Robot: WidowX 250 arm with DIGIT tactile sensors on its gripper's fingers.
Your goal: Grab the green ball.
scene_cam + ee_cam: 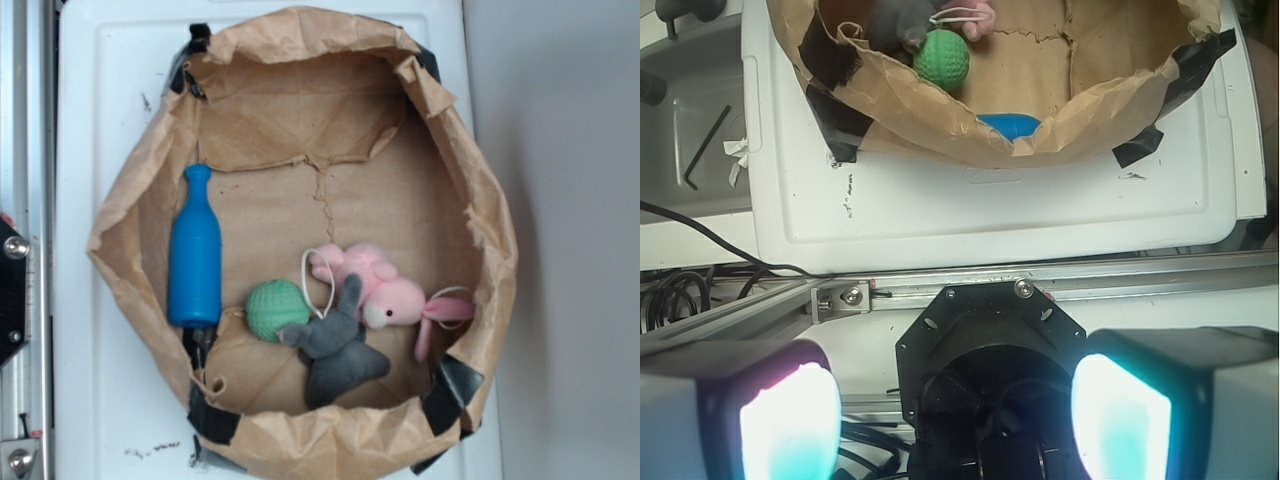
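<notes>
- Exterior view: a brown paper bag (140,215) with its rim rolled down lies open on a white tray (100,120), patched with black tape (212,420) at several spots on the rim.
- Inside the bag, the green ball (277,310) rests on the floor at about 6 o'clock from the bag's centre, its surface bumpy and knit-like.
- A blue bottle (195,255) lies at 9 o'clock of the ball, neck pointing to 12 o'clock, its base just beside the ball.
- A grey plush toy (335,350) lies at 4 o'clock of the ball, one limb touching it; a pink plush toy (385,290) with a white cord loop sits at 2 o'clock, overlapping the grey one.
- No gripper shows in this view.
- Wrist view: the gripper (955,415) fills the lower edge, its two fingers (790,420) set far apart with nothing between them, so the jaws stand wide open and empty.
- The gripper hangs above a metal rail (1120,280), well apart from the bag.
- The ball appears at 12 o'clock, inside the bag's rim, touching the grey toy; a patch of the bottle peeks over the near rim.
</notes>
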